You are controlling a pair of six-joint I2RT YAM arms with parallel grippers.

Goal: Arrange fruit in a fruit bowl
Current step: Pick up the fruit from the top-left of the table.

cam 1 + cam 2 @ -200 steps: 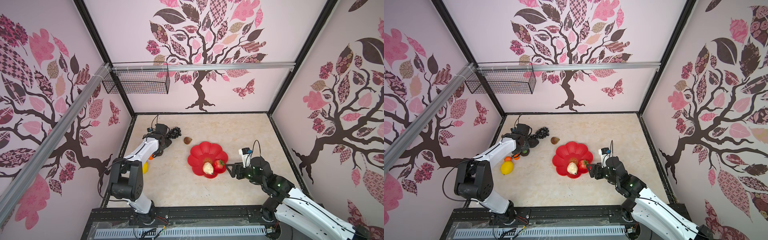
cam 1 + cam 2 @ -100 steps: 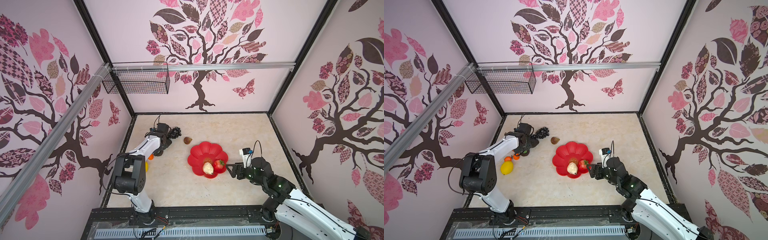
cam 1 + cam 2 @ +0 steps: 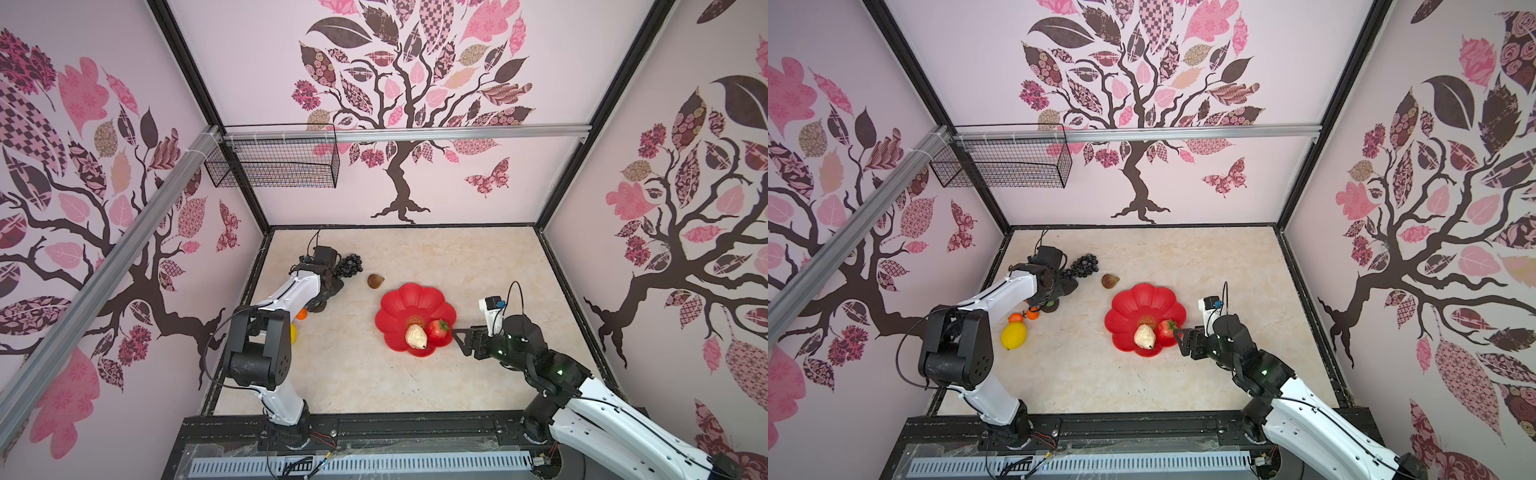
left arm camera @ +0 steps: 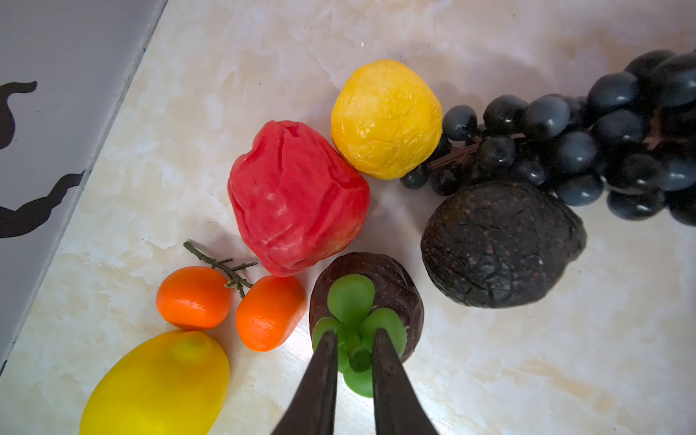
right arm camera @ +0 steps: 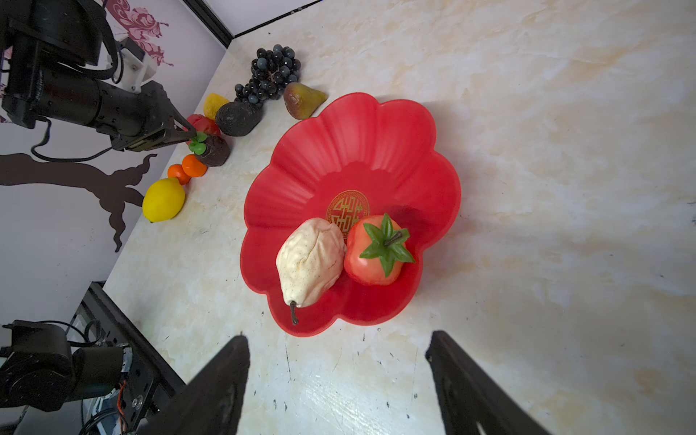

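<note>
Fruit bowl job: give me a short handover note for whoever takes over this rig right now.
Left hand: closing around the green leafy cap of the dark maroon round fruit, which sits on the marble-look table.
Right hand: open, empty, beside the glossy red flower-shaped bowl.
Done: cream bumpy pear and red fruit with green leafy top lie in the bowl.
Left to do: maroon fruit, black grape bunch, brown fig, dark wrinkled avocado, crumpled red apple, small yellow lemon, two small oranges, large yellow lemon, all on the table outside the bowl.
</note>
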